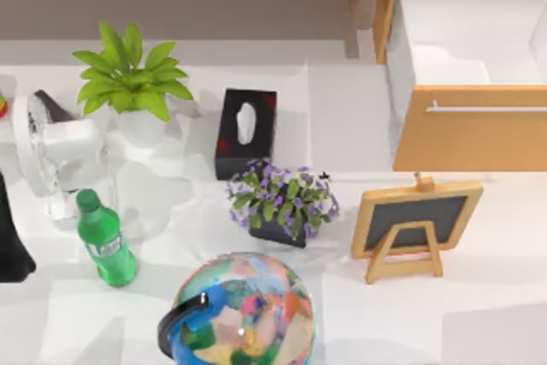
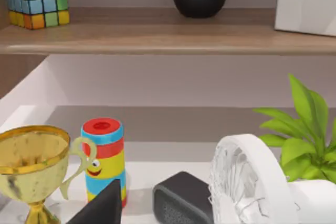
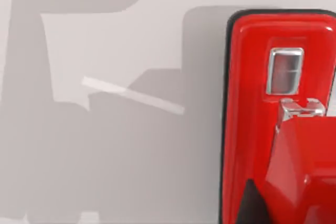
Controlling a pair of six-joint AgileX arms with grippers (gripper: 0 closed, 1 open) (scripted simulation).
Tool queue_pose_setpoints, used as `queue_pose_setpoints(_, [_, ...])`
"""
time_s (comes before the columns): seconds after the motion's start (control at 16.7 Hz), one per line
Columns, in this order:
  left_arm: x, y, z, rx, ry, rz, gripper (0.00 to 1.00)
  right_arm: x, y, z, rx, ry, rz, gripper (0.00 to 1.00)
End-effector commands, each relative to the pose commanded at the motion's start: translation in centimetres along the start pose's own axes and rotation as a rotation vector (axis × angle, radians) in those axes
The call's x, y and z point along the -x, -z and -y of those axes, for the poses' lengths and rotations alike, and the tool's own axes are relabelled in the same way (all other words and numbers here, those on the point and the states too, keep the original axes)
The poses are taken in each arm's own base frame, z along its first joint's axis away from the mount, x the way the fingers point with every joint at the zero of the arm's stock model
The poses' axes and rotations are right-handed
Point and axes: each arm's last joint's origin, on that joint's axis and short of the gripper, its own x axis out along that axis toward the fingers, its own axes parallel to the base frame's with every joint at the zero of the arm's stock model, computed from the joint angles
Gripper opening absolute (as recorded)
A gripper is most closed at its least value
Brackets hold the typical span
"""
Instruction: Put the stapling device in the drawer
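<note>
The red stapler (image 3: 278,124) is seen close under the right wrist; the drawer (image 1: 468,126) (wooden front, silver handle) is pulled open. Neither claw's state can be told.

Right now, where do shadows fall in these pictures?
Top view: the chalkboard easel and purple flowers cast soft pale shadows on the white table. Right wrist view: broad grey shadows lie beside the red stapler. Left wrist view: under the shelf is shaded.

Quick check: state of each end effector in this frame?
Left end effector: cannot be told; a dark finger shows beside the toy cylinder.
Right end effector: cannot be told; it is close over the red stapler.
</note>
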Motion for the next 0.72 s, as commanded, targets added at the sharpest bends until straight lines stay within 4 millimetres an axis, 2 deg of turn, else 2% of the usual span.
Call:
queue_pose_setpoints(0.36, [0.0, 0.0, 0.0, 0.0, 0.0, 0.0, 1.0, 0.2, -0.1, 0.0, -0.001, 0.003, 0.008, 0.0])
queue_pose_setpoints(0.54, [0.0, 0.0, 0.0, 0.0, 0.0, 0.0, 1.0, 2.2, -1.3, 0.4, -0.008, 0.031, 0.086, 0.0])
queue_pose_setpoints(0.72, [0.0, 0.0, 0.0, 0.0, 0.0, 0.0, 1.0, 4.8, -3.5, 1.1, -0.018, 0.056, 0.154, 0.0])
